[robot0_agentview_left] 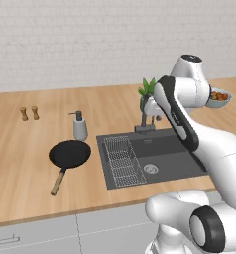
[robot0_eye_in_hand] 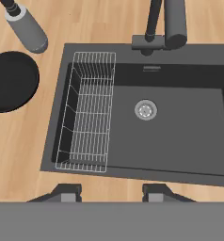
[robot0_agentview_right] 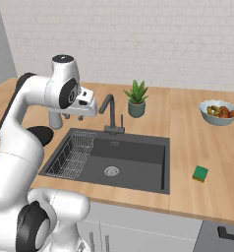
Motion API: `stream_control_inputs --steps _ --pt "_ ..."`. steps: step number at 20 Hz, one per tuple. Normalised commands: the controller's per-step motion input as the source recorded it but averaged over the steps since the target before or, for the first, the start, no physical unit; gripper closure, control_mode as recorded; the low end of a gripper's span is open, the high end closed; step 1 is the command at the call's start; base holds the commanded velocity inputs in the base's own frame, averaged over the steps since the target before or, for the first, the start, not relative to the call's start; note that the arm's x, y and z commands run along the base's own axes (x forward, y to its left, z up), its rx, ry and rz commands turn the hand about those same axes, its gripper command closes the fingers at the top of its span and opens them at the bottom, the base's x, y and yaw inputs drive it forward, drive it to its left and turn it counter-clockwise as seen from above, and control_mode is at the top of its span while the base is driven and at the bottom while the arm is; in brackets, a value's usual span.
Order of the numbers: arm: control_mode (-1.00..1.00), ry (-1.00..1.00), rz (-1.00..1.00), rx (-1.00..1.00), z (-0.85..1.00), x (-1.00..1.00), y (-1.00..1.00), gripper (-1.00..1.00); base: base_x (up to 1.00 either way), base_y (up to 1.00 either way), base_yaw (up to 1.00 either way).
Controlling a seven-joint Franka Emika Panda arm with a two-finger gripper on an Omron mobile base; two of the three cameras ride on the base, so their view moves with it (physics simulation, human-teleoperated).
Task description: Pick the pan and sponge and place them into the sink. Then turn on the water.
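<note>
- Hand view: we look straight down into the sink (robot0_eye_in_hand: 180, 136), a dark grey basin with a round metal drain (robot0_eye_in_hand: 145, 109) and a wire rack (robot0_eye_in_hand: 88, 113) standing along its left side.
- The two dark fingertips of the gripper (robot0_eye_in_hand: 110, 192) rise at the bottom of that view with a clear gap between them, spread apart and holding nothing.
- We see the gripper hanging above the sink's near edge, touching neither the basin nor the rack.
- The dark faucet (robot0_eye_in_hand: 163, 26) stands at the sink's far rim; we see no stream coming from it.
- The pan (robot0_agentview_left: 69, 154) lies flat on the wooden counter (robot0_agentview_left: 21, 163) just left of the sink, its light wooden handle pointing toward the counter's front edge.
- A grey soap bottle (robot0_agentview_left: 80, 126) stands upright just behind the pan, near the sink's far left corner.
- In the right base view, we find the sponge (robot0_agentview_right: 200, 173) lying on the counter to the right of the sink, close to its rim but apart from it.
- A small potted plant (robot0_agentview_right: 136, 100) stands behind the faucet, and a bowl of fruit (robot0_agentview_right: 219, 112) sits farther right, well apart from the sponge.
- Two small brown shakers (robot0_agentview_left: 29, 113) stand side by side at the far left of the counter in the left base view.
</note>
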Motion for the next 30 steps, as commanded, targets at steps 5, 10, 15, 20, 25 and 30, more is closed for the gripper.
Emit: stream_control_inputs --steps 5,10,15,20,25,30 --pt "-1.00 -0.02 0.00 0.00 0.00 -0.01 0.08 -1.00 0.00 0.00 0.00" --pt "-1.00 -0.10 0.00 0.00 0.00 -0.13 0.29 -1.00 0.00 0.00 0.00" --pt "-1.00 -0.07 0.00 0.00 -0.03 -0.20 0.34 -1.00 0.00 0.00 0.00" --pt "-1.00 -0.03 0.00 0.00 -0.16 -0.23 0.51 -1.00 0.00 0.00 0.00" --pt "-1.00 0.00 0.00 0.00 -0.19 -0.19 0.53 -1.00 0.00 0.00 0.00" --pt "-1.00 0.00 0.00 0.00 -0.18 -0.04 0.58 -1.00 0.00 0.00 0.00"
